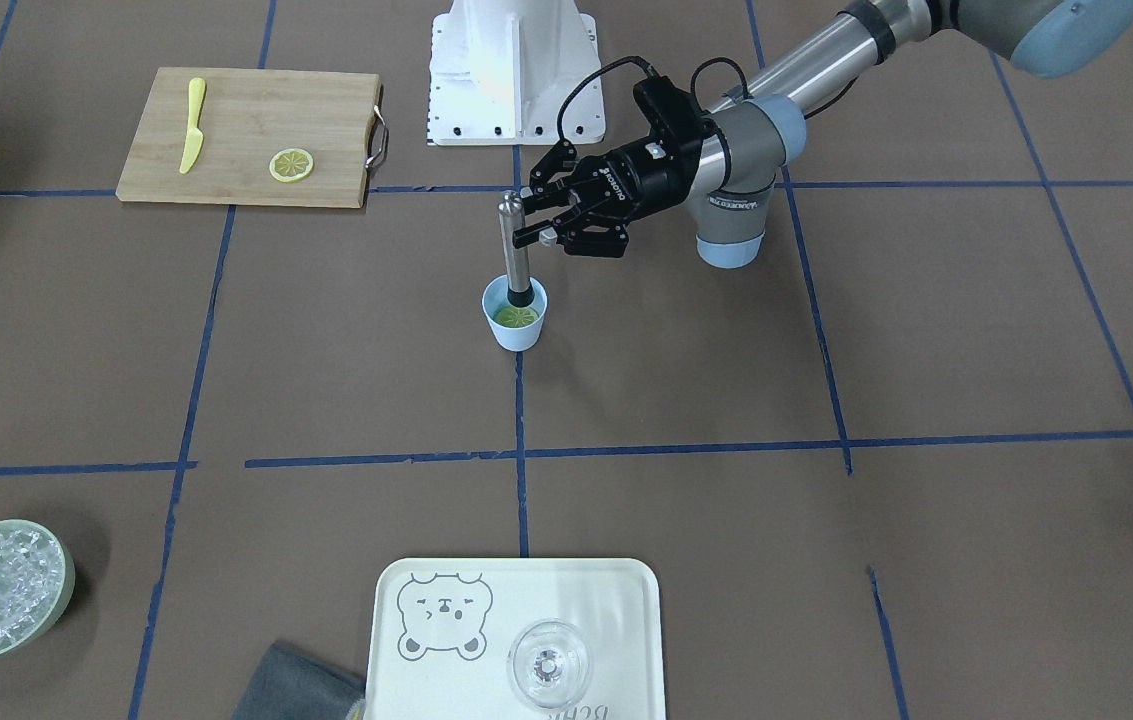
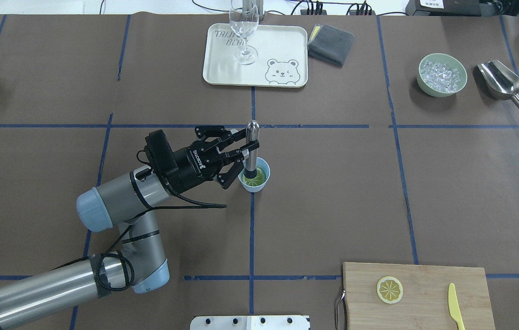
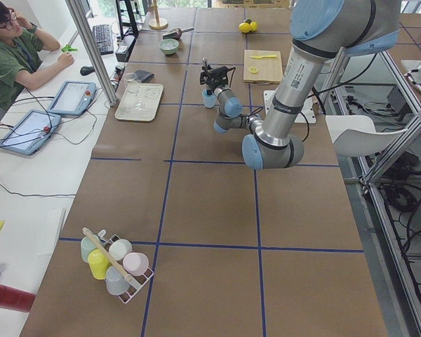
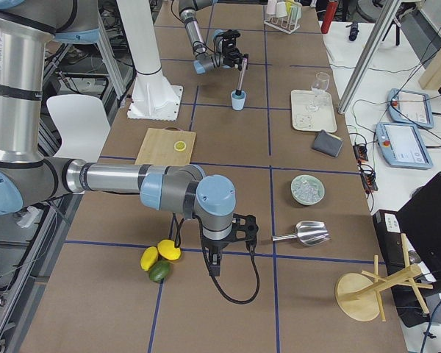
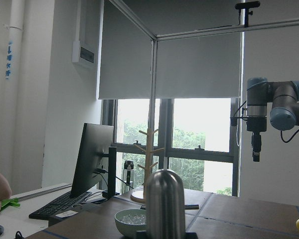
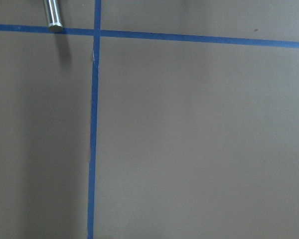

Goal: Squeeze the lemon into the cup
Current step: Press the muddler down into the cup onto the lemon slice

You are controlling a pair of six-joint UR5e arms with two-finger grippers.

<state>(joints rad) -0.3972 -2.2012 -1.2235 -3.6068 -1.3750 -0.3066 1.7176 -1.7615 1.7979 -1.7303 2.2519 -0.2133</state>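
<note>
Left gripper [image 2: 249,139] clamped on muddler [image 2: 252,158], upright in mid-table cup [image 2: 254,187] to crush lemon [image 2: 260,174]; right gripper [image 4: 213,263]: can't tell.

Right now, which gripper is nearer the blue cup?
Left. The left gripper holds the muddler standing in the cup; the right gripper is far away, near the scoop.

Lt-blue cup [image 1: 514,337], yellow-green lemon [image 1: 516,317], silver muddler [image 1: 512,250], brown table [image 1: 726,350] w/ blue grid.

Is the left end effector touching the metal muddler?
Touching. Overhead view shows the left end effector clamped around the metal muddler standing in the cup.
</note>
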